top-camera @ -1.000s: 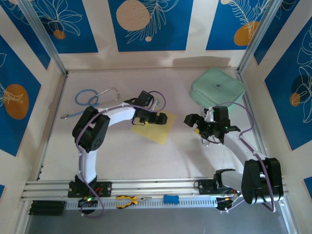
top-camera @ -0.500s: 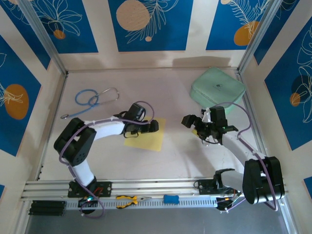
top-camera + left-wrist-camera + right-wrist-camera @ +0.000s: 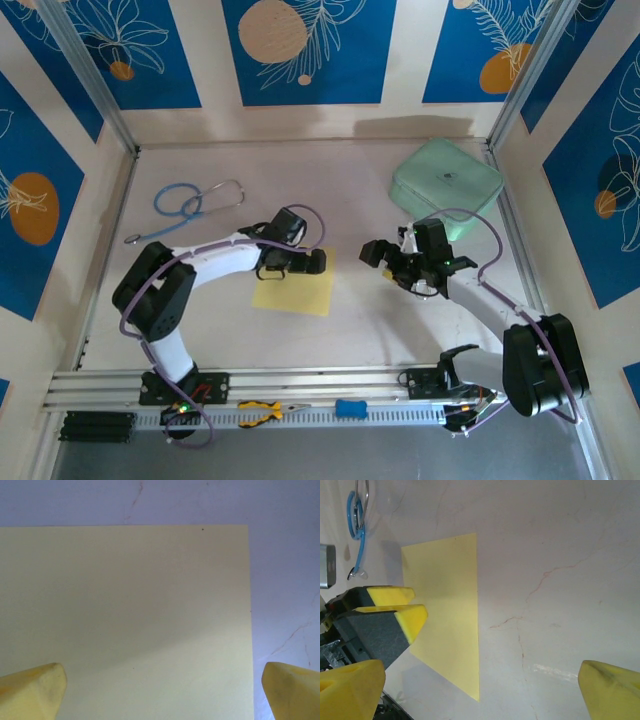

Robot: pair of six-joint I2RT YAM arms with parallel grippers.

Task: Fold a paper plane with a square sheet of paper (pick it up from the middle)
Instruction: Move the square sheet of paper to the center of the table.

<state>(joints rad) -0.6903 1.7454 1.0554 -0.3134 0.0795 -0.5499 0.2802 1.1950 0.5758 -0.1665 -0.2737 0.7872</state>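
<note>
- Overhead, the table (image 3: 350, 330) is a pale, faintly veined slab, boxed in at 9, 12 and 3 o'clock by cream walls with blue leaf-print panels.
- An aluminium rail (image 3: 320, 380) runs along the 6 o'clock edge, with yellow-handled pliers (image 3: 262, 409) and a small blue object (image 3: 350, 408) lying by it.
- A stethoscope (image 3: 185, 205) with blue tubing lies toward 10 o'clock, and a mint-green case (image 3: 446, 180) sits toward 1 o'clock near the wall frame.
- The square sheet of paper (image 3: 293, 291) lies flat and unfolded just toward 9 o'clock of the table's centre.
- The left gripper (image 3: 305, 262) hangs over the sheet's 12 o'clock edge with its jaws spread wide and nothing between them.
- From the left wrist, the sheet's (image 3: 125, 605) far edge and right-hand corner are crisp. One fingertip (image 3: 32, 690) is over the paper and the other is over bare table past the right edge. Whether they touch, I cannot tell.
- The right gripper (image 3: 385, 262) is at 3 o'clock of the sheet, well apart from it, with its jaws fully released and empty.
- From the right wrist, the paper (image 3: 447, 605) lies beside a broad stretch of bare table, and the left gripper's fingers (image 3: 390, 596) are at the sheet's border.
- Bare table lies open at 6 o'clock of the sheet as far as the rail, and between the sheet and the stethoscope.
</note>
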